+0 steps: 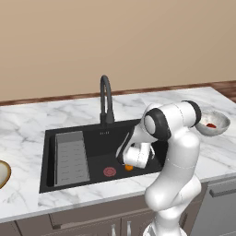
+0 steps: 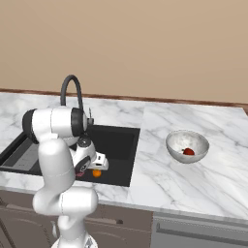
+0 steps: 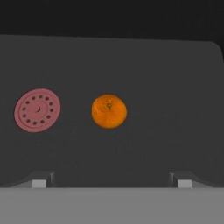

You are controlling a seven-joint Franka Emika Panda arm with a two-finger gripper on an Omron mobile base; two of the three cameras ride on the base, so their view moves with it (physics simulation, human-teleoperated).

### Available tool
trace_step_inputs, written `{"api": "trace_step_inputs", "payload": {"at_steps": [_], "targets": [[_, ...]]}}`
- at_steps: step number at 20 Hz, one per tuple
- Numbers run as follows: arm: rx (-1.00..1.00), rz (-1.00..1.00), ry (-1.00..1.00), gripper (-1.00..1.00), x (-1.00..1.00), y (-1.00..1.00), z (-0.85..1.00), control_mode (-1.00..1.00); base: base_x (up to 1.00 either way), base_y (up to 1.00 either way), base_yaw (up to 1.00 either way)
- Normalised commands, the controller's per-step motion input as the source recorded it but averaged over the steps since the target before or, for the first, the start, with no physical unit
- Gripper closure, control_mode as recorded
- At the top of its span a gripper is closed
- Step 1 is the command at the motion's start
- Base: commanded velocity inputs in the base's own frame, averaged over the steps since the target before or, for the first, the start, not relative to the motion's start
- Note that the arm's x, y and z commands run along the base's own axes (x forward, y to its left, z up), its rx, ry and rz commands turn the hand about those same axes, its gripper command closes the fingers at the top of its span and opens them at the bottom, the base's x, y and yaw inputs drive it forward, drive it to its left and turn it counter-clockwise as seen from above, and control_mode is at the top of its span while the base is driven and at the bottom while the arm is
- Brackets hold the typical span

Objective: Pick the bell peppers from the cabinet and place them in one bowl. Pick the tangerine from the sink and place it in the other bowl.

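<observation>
The tangerine (image 3: 109, 111) lies on the floor of the black sink (image 1: 69, 133), just right of the pinkish-red drain (image 3: 37, 110). My gripper (image 3: 111, 180) hangs open inside the basin straight above the tangerine (image 1: 129, 168), with empty space between its fingertips (image 3: 39, 181) and the fruit. On the counter to the right, a white-grey speckled bowl (image 2: 174, 140) holds a red bell pepper (image 2: 189, 151). The tan bowl (image 1: 2, 173) peeks in at the left edge of the left base view. The cabinet is in view below the counter.
A black gooseneck tap (image 1: 106, 99) stands behind the basin. A ribbed grey drain rack (image 1: 71, 156) fills the sink's left part. Marble counter (image 2: 193, 193) runs on both sides, with a wall behind.
</observation>
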Motion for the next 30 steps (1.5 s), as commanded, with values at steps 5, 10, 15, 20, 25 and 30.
{"api": "trace_step_inputs", "payload": {"at_steps": [5, 10, 15, 20, 25, 30], "targets": [[0.00, 0.00, 0.00, -1.00, 0.11, 0.00, 0.00, -1.00, 0.00, 0.00, 0.00], [0.00, 0.00, 0.00, -1.00, 0.07, 0.00, 0.00, -1.00, 0.00, 0.00, 0.00], [0.00, 0.00, 0.00, -1.00, 0.10, 0.00, 0.00, -1.00, 0.00, 0.00, 0.00], [0.00, 0.00, -0.01, -1.00, 0.05, 0.00, 0.00, -1.00, 0.00, 0.00, 0.00], [0.00, 0.00, -0.03, -1.00, 0.00, 0.00, 0.00, -1.00, 0.00, 0.00, 0.00], [0.00, 0.01, -0.04, -1.00, 0.00, 0.00, 0.00, -1.00, 0.00, 0.00, 0.00]]}}
